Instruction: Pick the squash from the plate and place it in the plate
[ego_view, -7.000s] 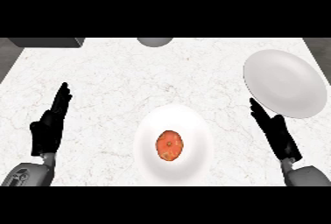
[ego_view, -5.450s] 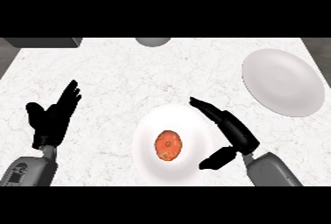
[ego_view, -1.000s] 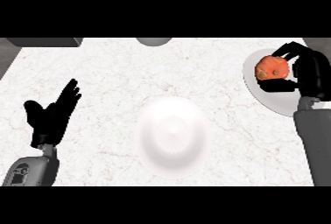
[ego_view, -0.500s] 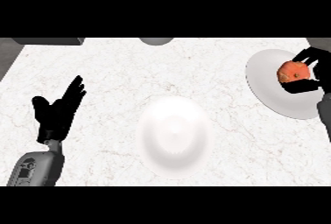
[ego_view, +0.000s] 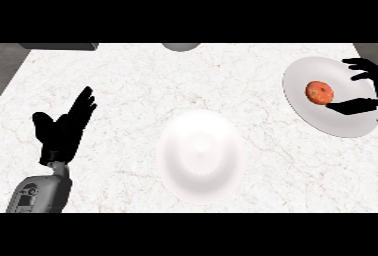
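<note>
Squash (ego_view: 320, 92) sits on the far plate (ego_view: 336, 122), right hand (ego_view: 359, 104) fingers spread wide beside it, job looks done.

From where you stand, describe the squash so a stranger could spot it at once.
Start at the white marble counter and find the plate at its far right edge, not the plate at the centre. The squash lies on that right plate beside the right robot hand; it is the only small, round, orange-red thing there.
</note>
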